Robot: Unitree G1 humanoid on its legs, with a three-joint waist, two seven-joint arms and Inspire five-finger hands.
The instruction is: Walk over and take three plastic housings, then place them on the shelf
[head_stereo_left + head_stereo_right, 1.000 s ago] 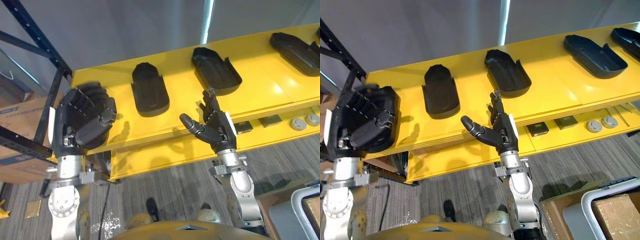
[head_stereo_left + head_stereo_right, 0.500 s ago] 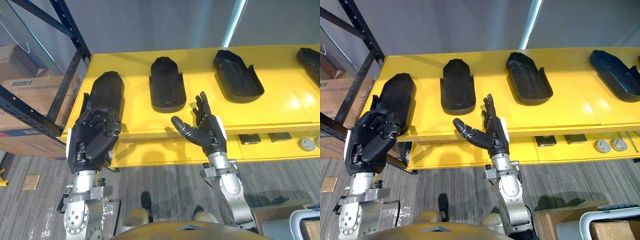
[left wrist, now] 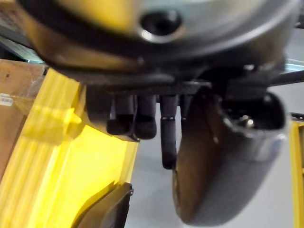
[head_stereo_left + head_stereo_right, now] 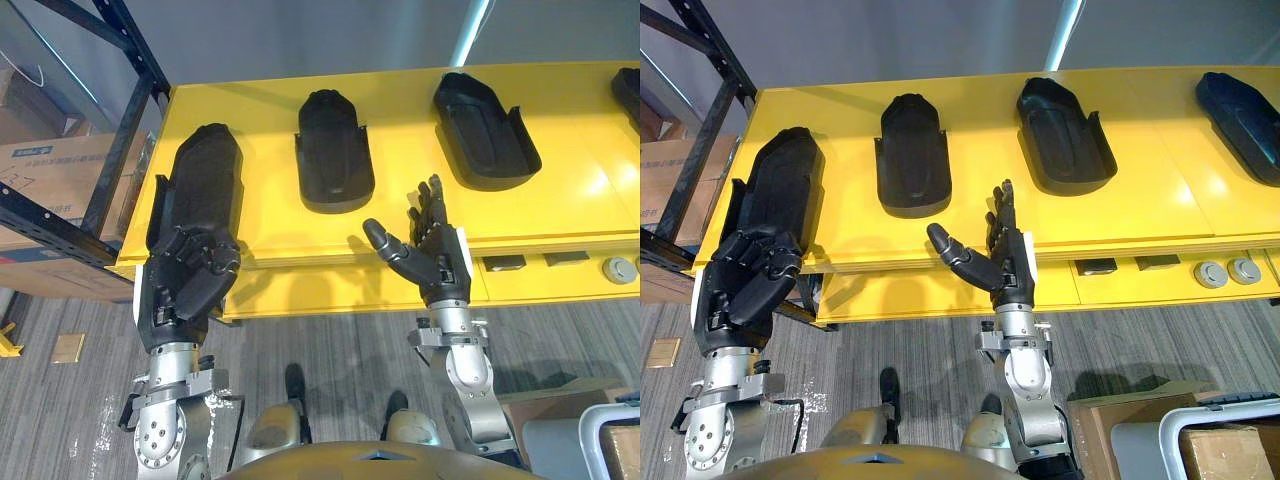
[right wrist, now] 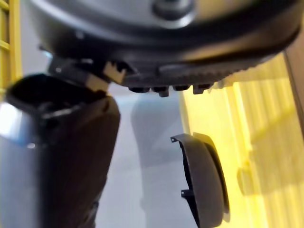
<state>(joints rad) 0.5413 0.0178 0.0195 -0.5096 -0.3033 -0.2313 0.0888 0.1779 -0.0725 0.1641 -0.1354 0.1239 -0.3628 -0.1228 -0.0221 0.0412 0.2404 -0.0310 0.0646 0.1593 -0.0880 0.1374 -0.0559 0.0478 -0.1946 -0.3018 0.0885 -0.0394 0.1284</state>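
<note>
housings (image 4: 335, 150) lay spaced along shelf (image 4: 260, 130), apparently delivered | left hand (image 4: 185, 285) at shelf front, curled, empty | right hand (image 4: 435, 262) alongside, spread, empty

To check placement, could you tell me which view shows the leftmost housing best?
The right eye view: the leftmost housing lies almost whole on the shelf. The left eye view matches; the left wrist view catches a corner.

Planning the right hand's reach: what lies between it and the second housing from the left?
Bare yellow shelf lies between right hand and housing, seen in left eye view.
</note>
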